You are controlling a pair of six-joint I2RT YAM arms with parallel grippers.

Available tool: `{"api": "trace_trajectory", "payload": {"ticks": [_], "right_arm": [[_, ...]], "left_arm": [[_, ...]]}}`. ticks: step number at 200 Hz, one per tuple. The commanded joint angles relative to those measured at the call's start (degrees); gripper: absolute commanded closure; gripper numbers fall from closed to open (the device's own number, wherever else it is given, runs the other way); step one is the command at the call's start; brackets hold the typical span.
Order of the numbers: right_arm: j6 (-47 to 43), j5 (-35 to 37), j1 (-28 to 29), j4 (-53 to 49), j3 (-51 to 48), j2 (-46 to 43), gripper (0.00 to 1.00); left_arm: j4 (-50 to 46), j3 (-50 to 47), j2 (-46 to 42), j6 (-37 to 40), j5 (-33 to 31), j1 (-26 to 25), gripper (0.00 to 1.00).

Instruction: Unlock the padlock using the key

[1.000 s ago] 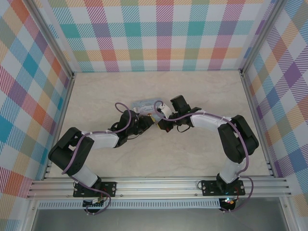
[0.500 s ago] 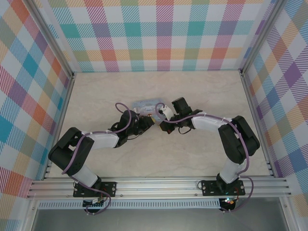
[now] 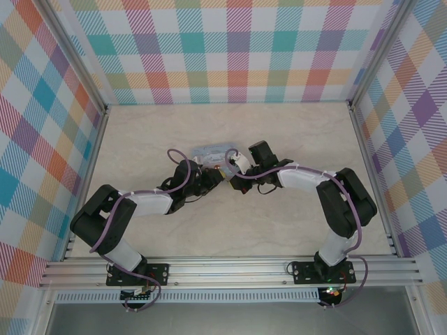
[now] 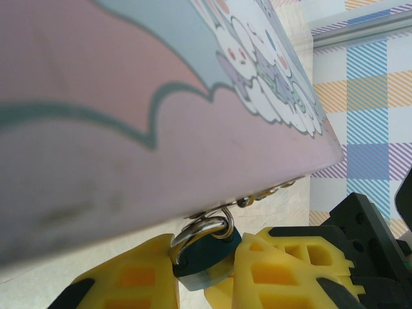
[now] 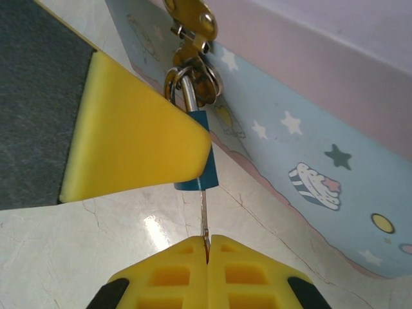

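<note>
Pale marble-look table (image 3: 293,132) runs between walls (image 3: 230,49) of pastel plaid, and both arms meet near its middle.

Right at the right gripper (image 5: 207,248), its two yellow ribbed fingers (image 5: 167,277) are pressed flat together, pinching the key (image 5: 203,215). The key is a thin silvery blade that sticks straight out from the fingertips along the gripper's own line. Just beyond it, the key's tip reaches the bottom face of the padlock (image 5: 196,181). Whether it has entered the keyhole cannot be told. The padlock has a small dark teal body whose long axis continues the key's line. Its keyhole end faces the right gripper and its silver shackle (image 5: 187,90) points away. A smooth yellow wedge, one finger of the left gripper (image 3: 218,176), lies across the padlock's side. Past the shackle, steel rings (image 5: 205,80) link it to a brass clasp (image 5: 190,19) on the tin (image 5: 309,148). The tin is a light blue printed box with stars.

The left wrist view shows what the right one hides. There both honeycombed yellow fingers (image 4: 129,283) of the left gripper squeeze the padlock's (image 4: 203,261) body from either side. The tin's pink, cloud-printed face (image 4: 129,129) looms above them.

The key blade itself shows clearly in the right wrist view. From overhead the grippers almost touch just in front of the tin (image 3: 213,150).
</note>
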Motion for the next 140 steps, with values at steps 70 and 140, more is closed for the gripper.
{"api": "trace_trajectory", "payload": {"ticks": [70, 140], "right_arm": [[0.1, -1.6, 0.7, 1.9, 0.6, -1.0, 0.99], [-0.2, -2.8, 0.7, 3.0, 2.4, -1.6, 0.99]], "left_arm": [[1.3, 0.2, -0.6, -0.6, 1.5, -0.8, 1.00], [1.2, 0.2, -0.3, -0.5, 1.7, -0.8, 1.00]]}}
